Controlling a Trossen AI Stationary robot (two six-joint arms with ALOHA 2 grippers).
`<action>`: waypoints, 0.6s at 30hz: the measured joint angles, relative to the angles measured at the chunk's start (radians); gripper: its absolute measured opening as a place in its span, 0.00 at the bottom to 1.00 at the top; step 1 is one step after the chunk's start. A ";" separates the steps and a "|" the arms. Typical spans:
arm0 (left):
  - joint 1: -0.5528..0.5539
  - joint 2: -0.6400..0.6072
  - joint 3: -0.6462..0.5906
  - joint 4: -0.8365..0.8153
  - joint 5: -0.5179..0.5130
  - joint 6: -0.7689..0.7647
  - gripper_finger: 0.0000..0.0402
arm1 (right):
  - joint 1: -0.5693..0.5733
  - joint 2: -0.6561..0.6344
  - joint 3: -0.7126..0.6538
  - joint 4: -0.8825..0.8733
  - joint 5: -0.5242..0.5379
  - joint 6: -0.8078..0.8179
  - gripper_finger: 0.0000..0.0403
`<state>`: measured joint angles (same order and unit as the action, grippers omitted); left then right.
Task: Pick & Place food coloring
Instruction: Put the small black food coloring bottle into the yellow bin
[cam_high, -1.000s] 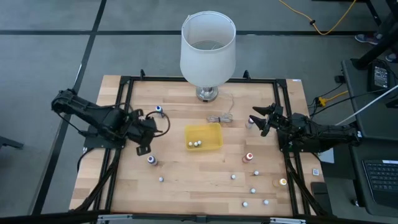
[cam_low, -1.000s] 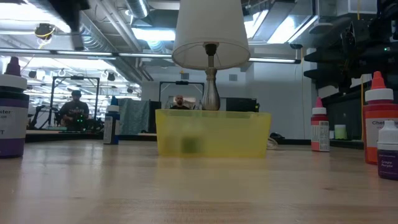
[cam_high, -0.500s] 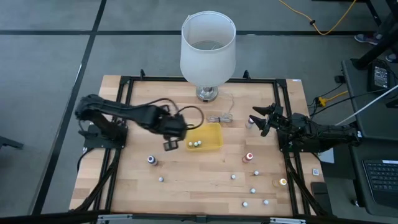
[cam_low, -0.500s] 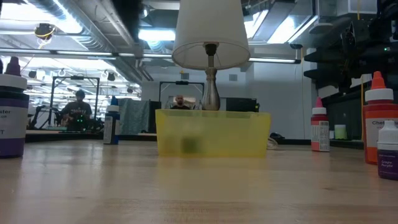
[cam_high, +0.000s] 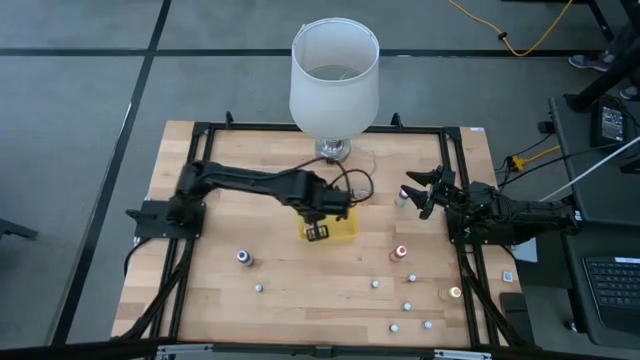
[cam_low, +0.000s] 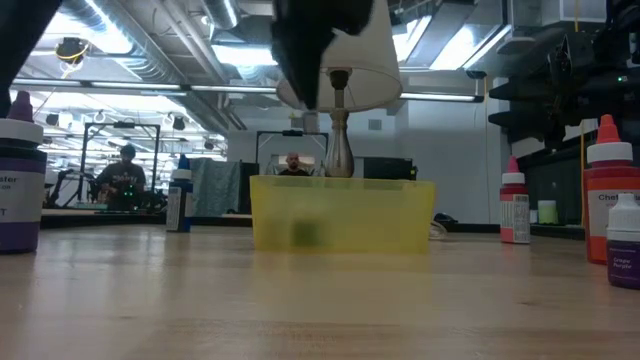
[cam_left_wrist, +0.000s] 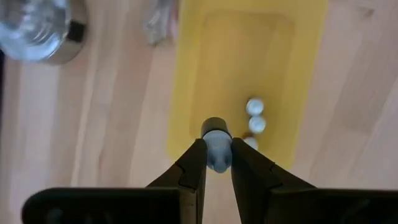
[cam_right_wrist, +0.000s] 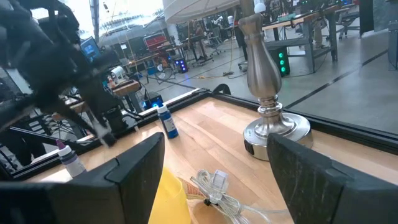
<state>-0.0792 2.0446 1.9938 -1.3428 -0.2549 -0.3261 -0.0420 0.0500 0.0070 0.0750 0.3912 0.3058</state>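
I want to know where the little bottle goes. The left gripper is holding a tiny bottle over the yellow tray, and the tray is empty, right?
Not quite. The left gripper does hold a tiny bottle over the yellow tray, but the tray is not empty: the left wrist view shows small white-topped bottles already lying inside it.

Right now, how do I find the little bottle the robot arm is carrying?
Find the big white lampshade, then the yellow tray in front of it. Above that tray, the left gripper pinches one food coloring bottle. It's the only bottle in the air.
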 joint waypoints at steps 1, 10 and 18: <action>0.002 0.021 0.016 0.004 0.009 0.008 0.13 | 0.000 0.000 0.000 0.000 0.000 0.000 0.70; 0.011 0.155 0.058 0.068 0.059 0.048 0.13 | 0.000 0.000 0.000 0.000 0.000 0.000 0.70; 0.010 0.234 0.058 0.122 0.085 0.071 0.13 | 0.000 0.000 0.000 0.000 0.000 0.000 0.70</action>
<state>-0.0692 2.2785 2.0518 -1.2208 -0.1696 -0.2550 -0.0422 0.0498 0.0067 0.0753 0.3912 0.3058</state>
